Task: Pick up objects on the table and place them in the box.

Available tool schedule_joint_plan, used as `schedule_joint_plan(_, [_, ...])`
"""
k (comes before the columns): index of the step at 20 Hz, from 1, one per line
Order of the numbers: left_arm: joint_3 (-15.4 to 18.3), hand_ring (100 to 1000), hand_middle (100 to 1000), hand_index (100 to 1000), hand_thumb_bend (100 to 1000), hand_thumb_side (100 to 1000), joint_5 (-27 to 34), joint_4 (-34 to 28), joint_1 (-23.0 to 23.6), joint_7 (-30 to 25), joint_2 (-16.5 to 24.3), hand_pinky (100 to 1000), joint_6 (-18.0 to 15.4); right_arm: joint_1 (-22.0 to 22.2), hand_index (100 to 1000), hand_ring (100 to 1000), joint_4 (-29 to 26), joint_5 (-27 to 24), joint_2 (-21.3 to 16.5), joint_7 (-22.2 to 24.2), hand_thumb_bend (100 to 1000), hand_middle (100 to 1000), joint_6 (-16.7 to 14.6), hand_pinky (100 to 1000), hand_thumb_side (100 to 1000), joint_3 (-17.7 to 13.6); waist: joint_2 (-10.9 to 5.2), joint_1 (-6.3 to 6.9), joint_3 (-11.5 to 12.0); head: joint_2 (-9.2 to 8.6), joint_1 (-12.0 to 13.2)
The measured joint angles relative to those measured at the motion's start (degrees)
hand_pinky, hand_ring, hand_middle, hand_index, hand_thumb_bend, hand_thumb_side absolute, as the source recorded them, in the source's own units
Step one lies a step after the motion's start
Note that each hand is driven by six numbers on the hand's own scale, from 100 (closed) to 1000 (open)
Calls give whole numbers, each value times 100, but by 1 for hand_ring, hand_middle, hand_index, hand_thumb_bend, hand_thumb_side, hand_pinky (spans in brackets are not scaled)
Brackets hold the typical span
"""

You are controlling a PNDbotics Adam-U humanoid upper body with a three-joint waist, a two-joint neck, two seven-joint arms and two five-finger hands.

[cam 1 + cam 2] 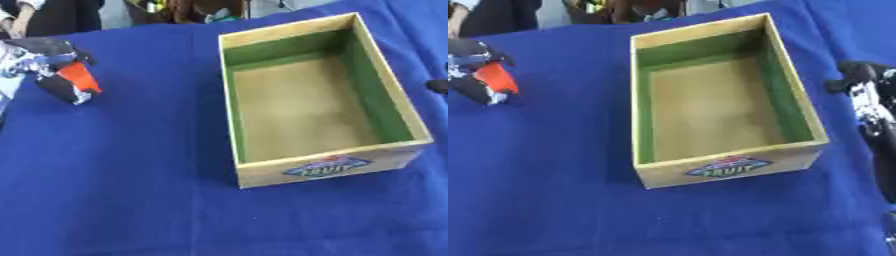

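Holding an orange object [77, 76] in curled fingers, the left hand [54, 67] sits above the blue-clothed table [122, 190] near its far left edge, well apart from the wooden box [330, 168]. What the orange object is cannot be told; only a bright wedge of it shows between the dark fingers, which wrap round it. The wooden box, green-lined with a fruit label on its near wall, stands toward the right of the table's middle, and its tan floor shows bare, so nothing appears to have been placed in it yet. The right hand [866, 95] shows at the table's right edge, just beside the box's right wall, its fingers blurred and pointing away, so whether they are spread or curled cannot be told. No other loose objects show on the cloth. By this reading the task is at an early stage: one object is picked up, and carrying it across to the box and releasing it there is left to do.
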Motion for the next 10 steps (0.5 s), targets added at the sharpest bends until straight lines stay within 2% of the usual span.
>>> schedule_joint_plan(1, [0,569,567,917,100,315,4,6,-3,8,-2,577,10,1,729,736,0,0,0,1,100,529,1,943,599,0,0,1,3,0,0])
schedule_joint_plan(4, [0,587,628,930,100,258,40,18,-5,28,-6,569,47,3,729,736,0,0,0,3,100,529,3,943,595,1,0,6,8,0,0])
schedule_joint_plan(6, [0,649,719,952,100,235,69,20,-5,44,-9,522,79,5,729,736,0,0,0,7,100,529,7,943,593,1,0,7,13,0,-2])
schedule_joint_plan(8, [0,649,719,952,100,235,117,31,-5,53,-9,522,111,6,729,736,0,0,0,11,100,529,11,943,593,1,0,7,17,0,-2])
schedule_joint_plan(9, [0,682,762,957,100,214,148,37,-5,52,-9,499,126,6,728,736,0,0,0,12,100,528,12,943,590,1,0,7,18,0,-2])
schedule_joint_plan(10, [1,659,758,949,100,197,175,50,-5,52,-9,466,147,7,728,736,0,0,0,13,100,528,13,943,588,1,0,7,22,0,-2])
